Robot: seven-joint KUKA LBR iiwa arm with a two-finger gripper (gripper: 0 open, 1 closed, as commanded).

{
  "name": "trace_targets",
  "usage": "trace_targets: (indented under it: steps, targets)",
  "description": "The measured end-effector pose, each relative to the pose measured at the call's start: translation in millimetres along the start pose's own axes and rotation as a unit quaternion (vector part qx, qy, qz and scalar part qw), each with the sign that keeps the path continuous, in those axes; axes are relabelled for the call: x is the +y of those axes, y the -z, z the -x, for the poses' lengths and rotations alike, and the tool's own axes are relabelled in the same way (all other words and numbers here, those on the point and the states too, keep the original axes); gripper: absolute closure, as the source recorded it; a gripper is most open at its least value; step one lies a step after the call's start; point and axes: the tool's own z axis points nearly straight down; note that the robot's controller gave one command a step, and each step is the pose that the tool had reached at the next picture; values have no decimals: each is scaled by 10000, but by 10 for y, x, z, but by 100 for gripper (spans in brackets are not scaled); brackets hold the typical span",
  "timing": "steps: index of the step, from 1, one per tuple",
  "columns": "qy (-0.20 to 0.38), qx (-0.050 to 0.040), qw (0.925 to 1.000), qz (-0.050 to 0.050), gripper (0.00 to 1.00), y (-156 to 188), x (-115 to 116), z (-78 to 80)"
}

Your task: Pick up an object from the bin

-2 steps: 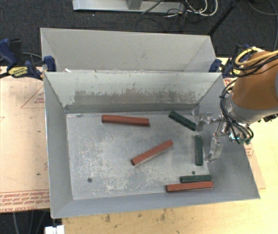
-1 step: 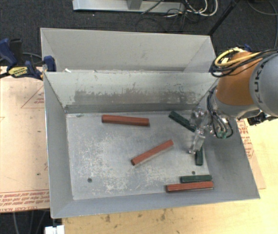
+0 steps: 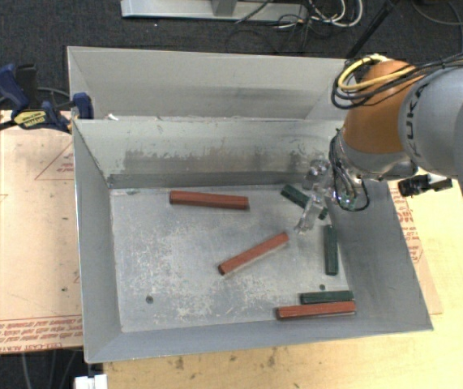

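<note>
My gripper hangs low over the right part of the bin, near the back wall. A short dark green stick lies just to its left, partly under it. Right below the gripper lies another dark green stick, pointing toward the front of the bin. A red-brown stick lies slanted to the lower left, its upper end close to the gripper.
A second red-brown stick lies flat at the back middle. By the front right wall a dark green stick and a red-brown one lie side by side. The arm with its orange cover and cables stands over the bin's right rim.
</note>
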Motion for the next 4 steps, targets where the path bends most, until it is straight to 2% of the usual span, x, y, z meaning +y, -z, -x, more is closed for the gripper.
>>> trace_targets:
  steps: [1, 2, 3, 4]
  targets:
    - [-658, 8, 9978, -14, 0, 131, -37, 79]
    - [-1521, 38, 9883, -24, 0, -330, -28, 44]
    - [-1505, 20, 9886, -24, 0, -328, -20, 47]
    - [-1506, 13, 9886, -20, 100, -318, -17, 52]
